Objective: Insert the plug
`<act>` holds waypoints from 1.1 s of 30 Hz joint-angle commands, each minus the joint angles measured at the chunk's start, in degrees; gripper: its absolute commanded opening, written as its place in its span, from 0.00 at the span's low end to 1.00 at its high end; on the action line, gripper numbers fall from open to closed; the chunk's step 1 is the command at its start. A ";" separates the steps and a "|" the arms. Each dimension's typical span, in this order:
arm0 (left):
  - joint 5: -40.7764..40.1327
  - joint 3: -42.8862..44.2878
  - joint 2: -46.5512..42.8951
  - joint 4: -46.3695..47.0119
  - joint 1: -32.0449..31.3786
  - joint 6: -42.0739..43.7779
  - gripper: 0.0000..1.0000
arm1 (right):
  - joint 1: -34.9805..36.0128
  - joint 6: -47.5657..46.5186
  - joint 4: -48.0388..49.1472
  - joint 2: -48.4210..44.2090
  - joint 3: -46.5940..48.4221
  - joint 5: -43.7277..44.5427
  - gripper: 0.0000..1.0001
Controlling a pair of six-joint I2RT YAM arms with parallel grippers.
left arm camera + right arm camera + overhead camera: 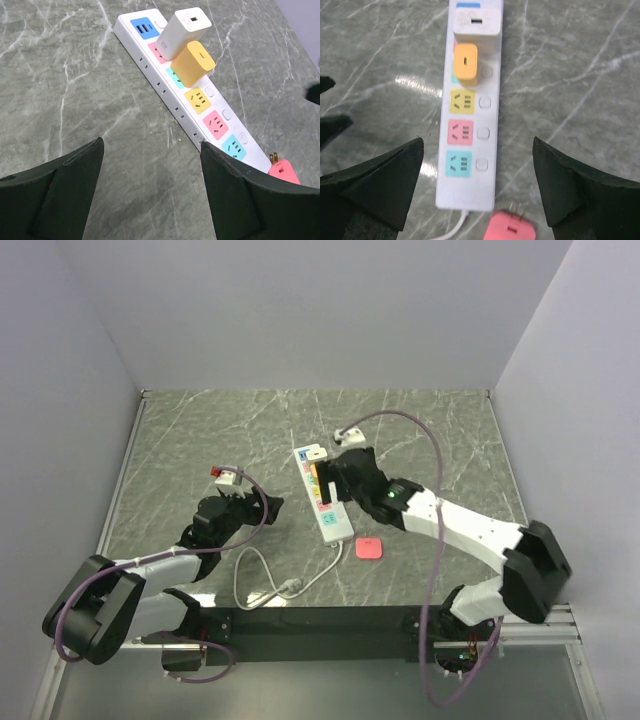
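Observation:
A white power strip (334,527) lies mid-table, with a white adapter (476,22) and a yellow adapter (466,62) plugged in at its far end. Its yellow socket (462,101), pink socket (460,132) and cyan socket (458,163) are free. A pink plug (368,549) lies loose on the table by the strip's near end, prongs toward the far edge; it also shows in the right wrist view (510,230) and the left wrist view (284,171). My right gripper (477,142) is open and empty above the strip (470,192). My left gripper (151,142) is open and empty, left of the strip (150,75).
The strip's white cable (265,580) loops toward the near edge between the arms. Grey walls close in the marble table (200,430) on three sides.

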 commanded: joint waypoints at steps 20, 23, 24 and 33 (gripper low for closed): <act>1.30 -2.34 -1.34 3.08 0.36 -0.29 0.85 | 7.62 26.28 -11.20 -6.82 -21.77 7.03 0.93; 1.39 -2.34 -0.99 3.08 0.36 -0.29 0.85 | 7.62 27.07 -10.85 -5.94 -23.09 5.98 0.91; 1.39 -2.34 -0.99 3.16 0.36 -0.29 0.85 | 7.62 27.16 -10.58 -5.85 -23.44 5.63 0.89; 1.48 -2.60 -1.43 3.16 0.36 -0.47 0.85 | 7.88 26.90 -8.65 -5.06 -25.38 3.43 0.65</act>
